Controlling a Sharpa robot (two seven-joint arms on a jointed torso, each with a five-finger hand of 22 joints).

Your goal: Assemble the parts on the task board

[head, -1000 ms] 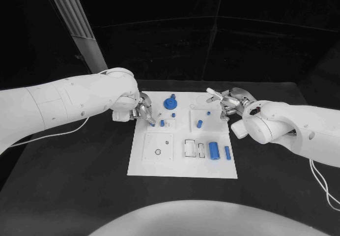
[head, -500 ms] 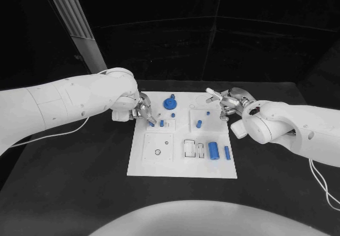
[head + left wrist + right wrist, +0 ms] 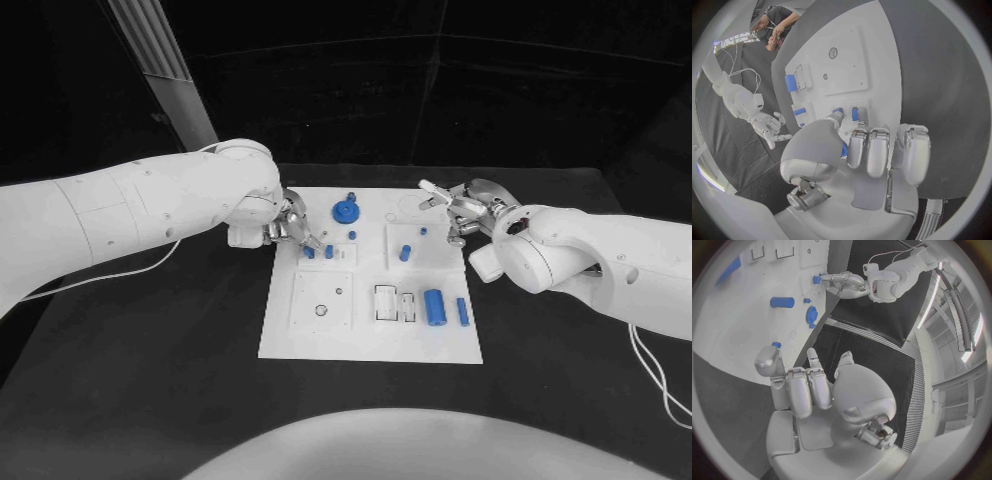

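The white task board [image 3: 371, 330] lies in the middle of the black table. My left hand [image 3: 289, 228] hovers at the board's far left edge and has its thumb tip at a small blue peg [image 3: 309, 251]; in the left wrist view this peg [image 3: 844, 149] sits at the thumb tip, apart from the curled fingers [image 3: 879, 150]. Two more small pegs [image 3: 330, 250] [image 3: 352, 234] stand just beside it. My right hand [image 3: 462, 210] hangs over the board's far right corner, fingers apart and holding nothing. A round blue piece [image 3: 346, 211] sits at the far middle of the board.
A short blue cylinder [image 3: 407, 252] lies mid-board, and a thick blue cylinder [image 3: 434, 303] and a blue bar [image 3: 463, 311] lie at the right. A pale post [image 3: 166, 70] rises behind my left arm. A thin cable [image 3: 116, 270] trails over the table at the left.
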